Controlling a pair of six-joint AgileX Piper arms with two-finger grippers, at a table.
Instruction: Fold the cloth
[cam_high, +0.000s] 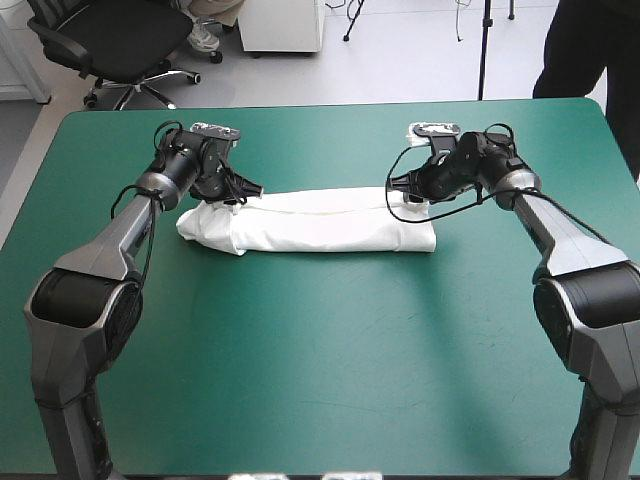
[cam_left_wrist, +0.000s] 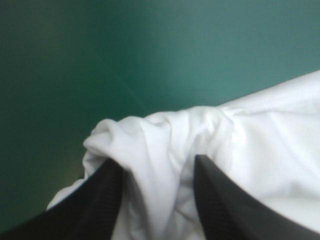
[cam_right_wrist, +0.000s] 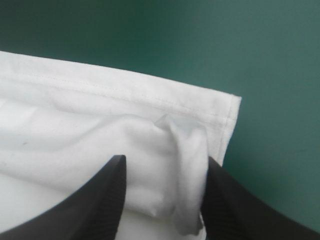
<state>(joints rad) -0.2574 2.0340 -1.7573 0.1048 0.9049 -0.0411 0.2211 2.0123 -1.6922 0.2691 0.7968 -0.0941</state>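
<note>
Black fingers (cam_left_wrist: 100, 200) of the left gripper (cam_left_wrist: 157, 161) stand partly apart, not clamped, with a puffed ridge of the white T-shirt (cam_high: 320, 222) bulging up between them. The right gripper (cam_right_wrist: 166, 159) is set the same way: fingers moderately spread, with a thin upright pleat of cloth between them, close to the hemmed corner.

Seen from above, the T-shirt lies as a long folded band running left to right across the far half of the teal-green table (cam_high: 320, 380). The left gripper sits at the band's rumpled left end and the right gripper near its squarer right end, both along the far edge. The sleeve end on the left looks the looser of the two.

From where I stand, the step in hand seems to be letting go of both ends before the next fold. To do that next fold well:

- Each gripper should close on every layer at its end, not only the top pleat.
- Both should rise together and level, keeping the band lightly taut.
- The left end will likely need the deeper bite, or the inner layers may sag out.
- The cloth should be carried over and laid down so the edges line up.
</note>
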